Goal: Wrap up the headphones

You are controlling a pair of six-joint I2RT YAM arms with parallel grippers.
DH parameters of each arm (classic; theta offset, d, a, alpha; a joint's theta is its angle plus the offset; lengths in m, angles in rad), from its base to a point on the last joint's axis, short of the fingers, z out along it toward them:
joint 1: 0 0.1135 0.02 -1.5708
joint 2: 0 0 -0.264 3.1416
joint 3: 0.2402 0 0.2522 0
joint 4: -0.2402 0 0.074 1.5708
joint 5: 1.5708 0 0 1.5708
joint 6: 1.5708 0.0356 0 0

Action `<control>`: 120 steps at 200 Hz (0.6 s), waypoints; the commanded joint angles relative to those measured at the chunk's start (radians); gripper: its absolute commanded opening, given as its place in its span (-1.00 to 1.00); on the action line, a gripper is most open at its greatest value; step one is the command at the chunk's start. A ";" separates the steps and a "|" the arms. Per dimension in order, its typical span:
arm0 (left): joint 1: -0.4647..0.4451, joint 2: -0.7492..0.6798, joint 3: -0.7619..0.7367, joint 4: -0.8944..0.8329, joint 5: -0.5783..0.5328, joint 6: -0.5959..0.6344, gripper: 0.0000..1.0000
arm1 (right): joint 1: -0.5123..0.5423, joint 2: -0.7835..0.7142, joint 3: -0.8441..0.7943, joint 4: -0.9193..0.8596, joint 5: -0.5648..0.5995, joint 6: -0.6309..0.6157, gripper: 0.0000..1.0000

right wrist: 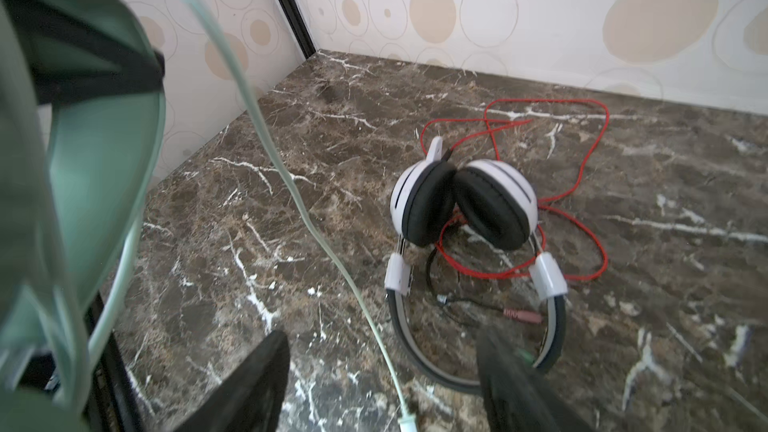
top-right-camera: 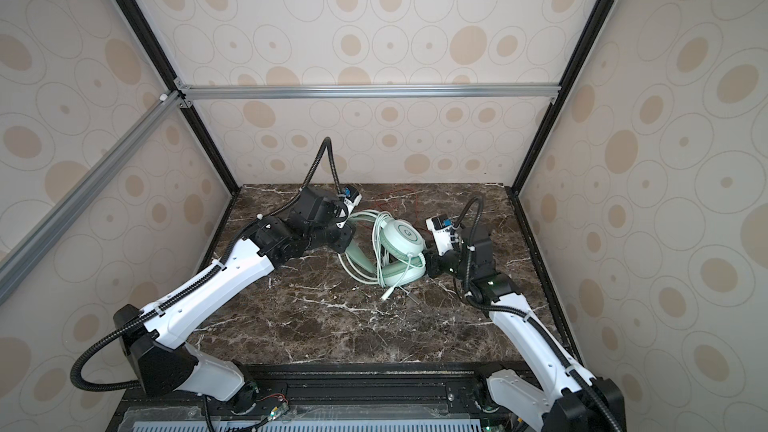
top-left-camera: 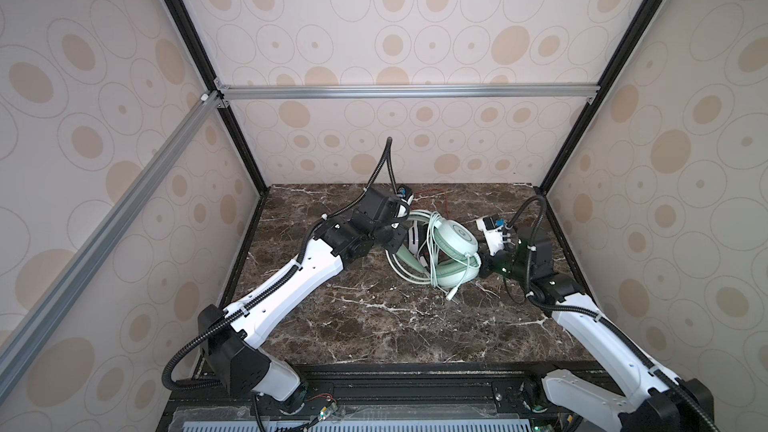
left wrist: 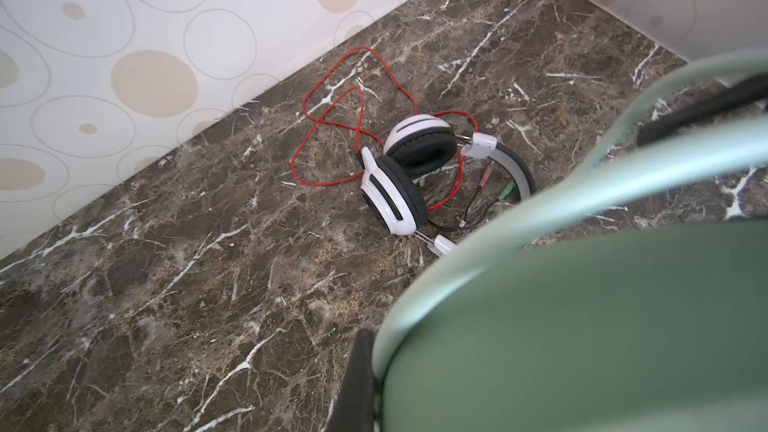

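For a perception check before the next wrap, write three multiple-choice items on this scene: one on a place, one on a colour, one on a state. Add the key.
1. Where is the white-and-black headset?
A. lying on the marble table, in its back half
B. lifted in the air
C. at the table's front edge

2. What colour is its cable?
A. pale green
B. blue
C. red

3. How does the right gripper stand?
A. shut on a plug
B. open
C. shut on an ear cup

Key:
1 A, both wrist views show it resting on the marble toward the rear wall.
2 C, the cable looped beside it is red.
3 B, its fingers stand well apart in the right wrist view.
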 commanded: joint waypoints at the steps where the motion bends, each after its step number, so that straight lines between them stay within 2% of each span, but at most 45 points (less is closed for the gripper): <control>1: 0.016 0.013 0.109 0.001 -0.015 -0.046 -1.00 | 0.004 -0.071 -0.104 0.014 -0.028 0.050 0.47; 23: 0.017 0.033 0.186 -0.032 -0.037 -0.048 -1.00 | 0.005 -0.109 -0.219 0.065 0.001 0.070 0.45; 50: 0.016 0.058 0.270 -0.064 -0.047 -0.043 -1.00 | 0.041 -0.091 -0.274 0.066 0.065 0.065 0.38; 77: 0.016 0.079 0.336 -0.096 -0.046 -0.039 -1.00 | 0.133 -0.057 -0.274 0.062 0.185 0.020 0.38; 120: 0.015 0.099 0.422 -0.130 -0.014 -0.038 -1.00 | 0.209 0.082 -0.199 0.068 0.276 -0.010 0.39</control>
